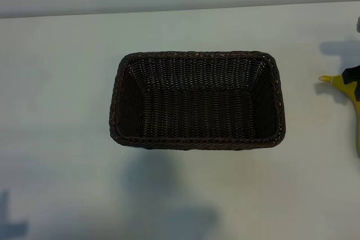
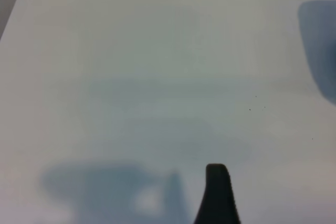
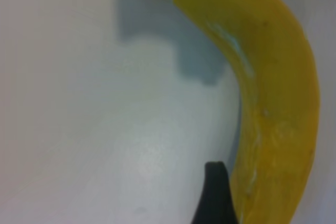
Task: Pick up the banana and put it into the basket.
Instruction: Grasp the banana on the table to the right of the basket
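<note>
The broad white table (image 1: 67,111) takes up nearly all of the exterior view, a smooth pale surface carrying soft grey shadows.

On it sits the rectangular dark brown woven wicker basket (image 1: 197,100), with rounded corners and a braided rim; it is the landmark here. Its inside shows only bare weave down to the floor, with nothing lying in it.

Well apart from the basket, off its right short end, lies the bright yellow, smooth, curved banana (image 1: 350,91), on the table and cut off by the edge of that view. Its pointed stem tip faces toward the basket. In the right wrist view the banana (image 3: 268,93) fills much of the picture, resting flat on the table with its shadow on the basket side.

The right gripper (image 3: 247,192) is at the banana, far from the basket's right end. One dark fingertip (image 3: 214,192) shows just beside the banana's inner curve. The jaws stand wide apart and the fruit is not clamped; whether the finger touches the peel cannot be told.

The left gripper (image 2: 247,198) is off the basket's left side, parked above bare table, with one dark fingertip (image 2: 218,195) showing. Its jaws also stand apart, with nothing between them.
</note>
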`<state>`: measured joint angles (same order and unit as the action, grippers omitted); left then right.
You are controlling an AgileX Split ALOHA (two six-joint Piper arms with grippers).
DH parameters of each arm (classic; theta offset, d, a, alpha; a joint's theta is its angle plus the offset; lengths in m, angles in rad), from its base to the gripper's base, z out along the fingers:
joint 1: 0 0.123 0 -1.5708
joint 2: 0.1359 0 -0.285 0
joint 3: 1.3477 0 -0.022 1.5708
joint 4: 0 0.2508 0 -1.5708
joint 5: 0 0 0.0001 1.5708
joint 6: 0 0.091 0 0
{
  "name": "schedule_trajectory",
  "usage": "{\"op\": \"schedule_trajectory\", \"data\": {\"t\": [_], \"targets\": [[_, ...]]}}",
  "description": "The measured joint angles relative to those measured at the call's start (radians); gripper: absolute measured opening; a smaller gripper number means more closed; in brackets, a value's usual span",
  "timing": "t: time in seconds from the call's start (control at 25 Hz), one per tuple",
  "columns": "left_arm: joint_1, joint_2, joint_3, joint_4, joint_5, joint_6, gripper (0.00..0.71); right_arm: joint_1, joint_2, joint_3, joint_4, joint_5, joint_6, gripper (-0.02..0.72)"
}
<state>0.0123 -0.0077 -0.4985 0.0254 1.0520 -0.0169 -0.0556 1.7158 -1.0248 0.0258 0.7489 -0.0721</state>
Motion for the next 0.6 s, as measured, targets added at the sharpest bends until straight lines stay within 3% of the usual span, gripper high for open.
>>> {"op": "schedule_trajectory", "data": {"t": [0.6], "targets": [[0.0,0.0,0.0,0.0,0.0,0.0,0.572,0.0,0.095,0.0,0.002,-0.016,0.0,0.568]]}}
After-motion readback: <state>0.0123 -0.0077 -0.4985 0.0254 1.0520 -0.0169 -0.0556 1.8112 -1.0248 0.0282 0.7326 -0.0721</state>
